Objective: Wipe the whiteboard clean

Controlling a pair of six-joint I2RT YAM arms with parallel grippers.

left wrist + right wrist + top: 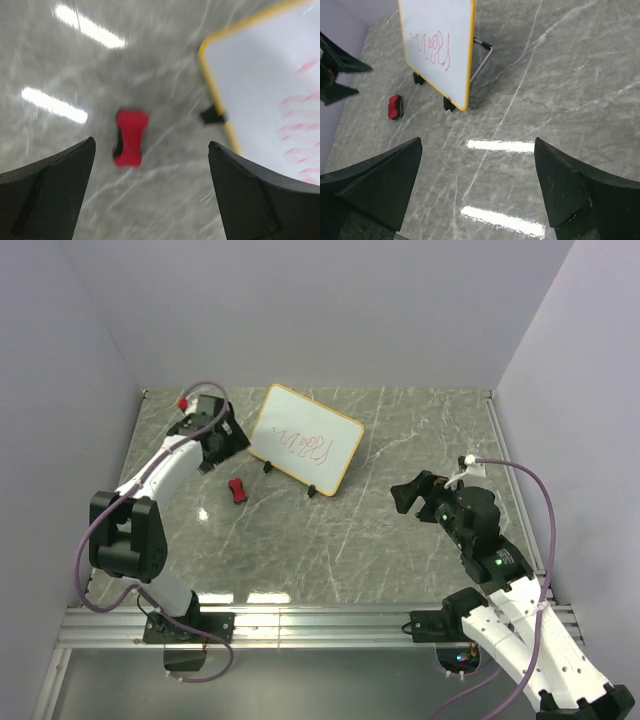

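The whiteboard [306,442] stands tilted on black feet at the back middle of the table, with a yellow frame and red-purple scribbles. It also shows in the left wrist view [270,85] and the right wrist view [438,47]. A small red-and-black eraser block [237,490] lies on the table just left of the board, and it shows in both wrist views [129,138] [395,106]. My left gripper [228,447] is open and empty, above and behind the eraser. My right gripper [412,498] is open and empty, right of the board.
The grey marble table [380,540] is walled by pale panels at the left, back and right. A metal rail [320,620] runs along the near edge by the arm bases. A wire stand [482,60] props the board from behind.
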